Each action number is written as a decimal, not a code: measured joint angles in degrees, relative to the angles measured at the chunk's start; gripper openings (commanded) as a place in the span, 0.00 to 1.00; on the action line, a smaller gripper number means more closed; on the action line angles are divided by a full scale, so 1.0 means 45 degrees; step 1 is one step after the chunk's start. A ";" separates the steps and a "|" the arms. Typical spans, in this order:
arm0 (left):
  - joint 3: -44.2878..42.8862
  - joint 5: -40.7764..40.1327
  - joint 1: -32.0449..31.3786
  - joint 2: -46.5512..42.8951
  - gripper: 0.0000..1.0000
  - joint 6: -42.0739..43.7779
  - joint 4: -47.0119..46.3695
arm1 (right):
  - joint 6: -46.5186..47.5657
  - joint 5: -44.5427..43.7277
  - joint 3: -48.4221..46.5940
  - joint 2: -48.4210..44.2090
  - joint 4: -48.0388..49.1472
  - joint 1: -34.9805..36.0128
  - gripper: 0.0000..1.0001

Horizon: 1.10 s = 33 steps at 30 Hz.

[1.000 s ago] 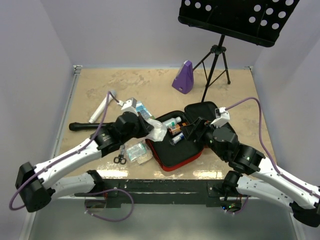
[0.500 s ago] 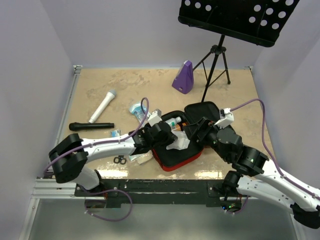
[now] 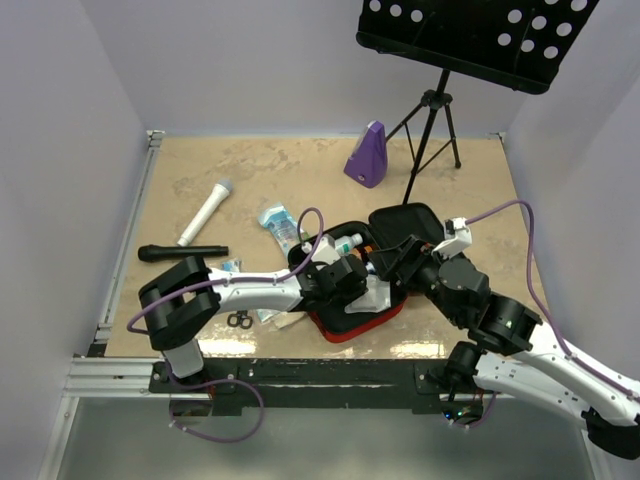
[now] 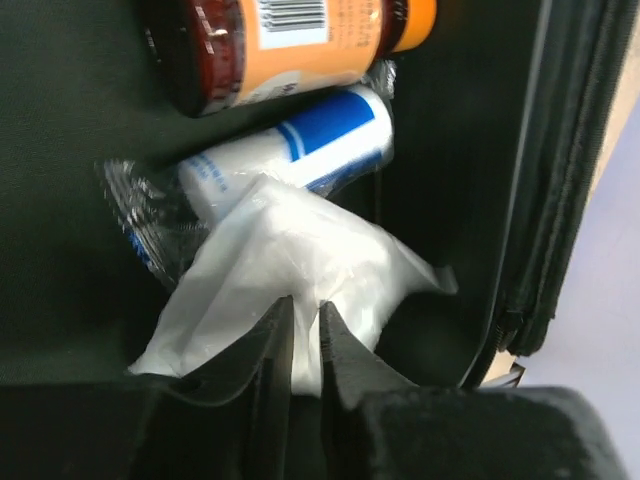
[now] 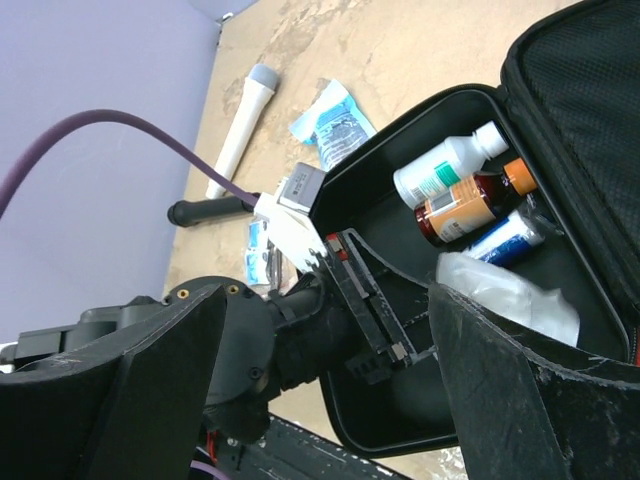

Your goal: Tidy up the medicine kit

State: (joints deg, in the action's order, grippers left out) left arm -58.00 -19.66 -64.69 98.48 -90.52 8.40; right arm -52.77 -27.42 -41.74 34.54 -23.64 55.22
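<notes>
The medicine kit [image 3: 349, 331] lies open near the table's front, red rim and black lining, its lid [image 3: 408, 220] folded back. It holds a white bottle [image 5: 450, 165], a brown bottle with an orange label [image 5: 465, 205] and a blue-and-white tube [image 5: 505, 238]. My left gripper [image 3: 366, 291] is inside the kit, letting go of a white plastic packet [image 4: 290, 250]. In the left wrist view the gripper [image 4: 305, 320] parts its fingers on the packet beside the tube [image 4: 300, 150] and the brown bottle [image 4: 290, 40]. My right gripper [image 3: 393, 258] is open over the kit's far right side, holding nothing [image 5: 330, 300].
A purple metronome [image 3: 367, 155] and a music stand [image 3: 430, 130] stand at the back. A white microphone [image 3: 205, 212], a black microphone [image 3: 182, 252], a blue packet [image 3: 278, 222], scissors [image 3: 239, 320] and loose packets [image 3: 268, 308] lie left of the kit.
My left arm has swung right over the kit, carrying the white packet down into it. The right arm has barely moved.
</notes>
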 measured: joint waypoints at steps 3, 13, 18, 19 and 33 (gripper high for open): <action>0.0000 0.0034 0.0000 0.0097 0.38 -0.0078 0.0102 | -0.0029 0.0000 0.0005 -0.0044 -0.0010 0.0000 0.87; 0.0000 0.0185 0.0010 -0.0675 0.44 0.0835 0.0495 | -0.0010 0.0000 0.0005 0.0092 -0.0029 0.0000 0.85; 0.0175 0.0175 0.0010 -0.2783 0.43 0.1705 0.1093 | 0.0151 0.0044 0.0000 0.1326 -0.0010 0.0000 0.72; 0.0379 0.0170 0.0010 -0.3434 0.42 0.1865 0.1171 | 0.0248 0.0068 0.0000 0.1826 -0.0010 0.0000 0.65; 0.3750 -0.2608 0.0141 -1.0176 0.39 0.3531 0.3303 | 0.2997 0.1423 -0.1909 0.9204 0.0126 0.0000 0.09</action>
State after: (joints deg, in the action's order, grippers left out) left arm -41.12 -31.40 -64.05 52.69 -74.63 23.27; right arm -39.29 -21.02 -50.33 75.96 -23.07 55.22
